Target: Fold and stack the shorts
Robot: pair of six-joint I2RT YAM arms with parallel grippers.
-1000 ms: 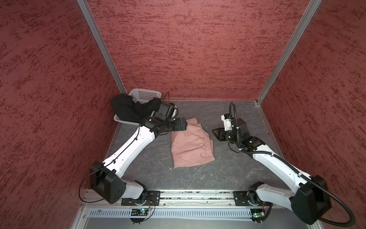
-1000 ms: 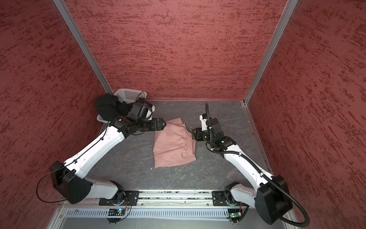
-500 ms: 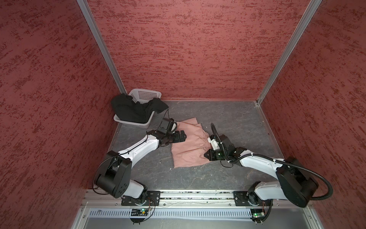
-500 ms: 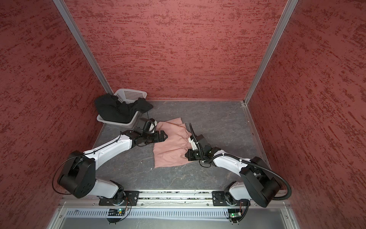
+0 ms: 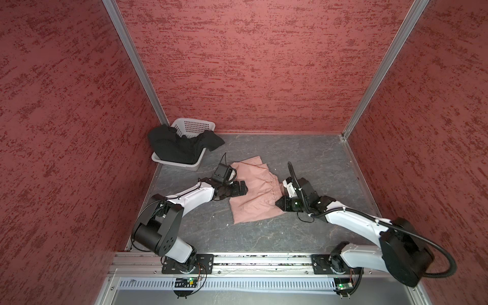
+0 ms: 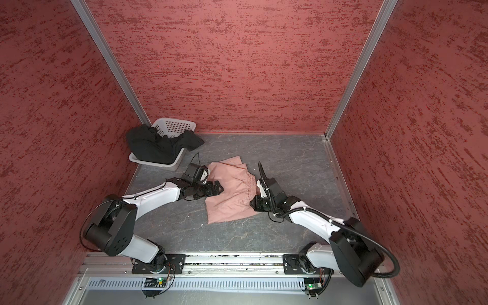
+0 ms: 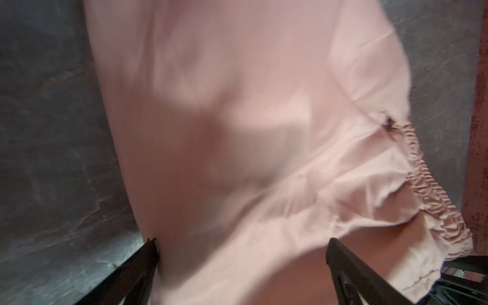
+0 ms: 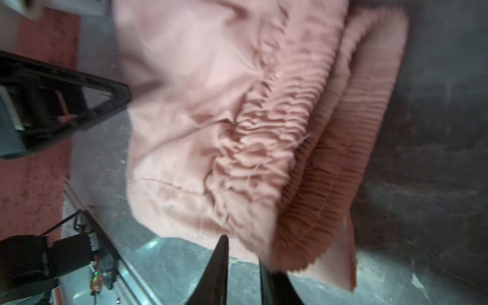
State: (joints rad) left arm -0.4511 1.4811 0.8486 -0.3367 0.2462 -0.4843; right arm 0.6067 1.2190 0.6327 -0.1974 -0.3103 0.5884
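Lying mid-frame on the grey marbled floor (image 5: 311, 158) between red textured walls (image 5: 250, 66), the pink shorts (image 5: 253, 195) are pointing their waistband right, long axis running top to bottom. The black shorts (image 5: 177, 146) are draping over the basket (image 5: 194, 126), upper left. The left gripper (image 5: 244, 188) is gaping wide at their left edge. The right gripper (image 5: 278, 204) is standing narrow at the waistband; any pinch is unclear.

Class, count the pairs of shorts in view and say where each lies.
2. The pink shorts lie spread out mid-table; the black shorts are heaped in the white basket at the back left corner. More could be hidden beneath them.
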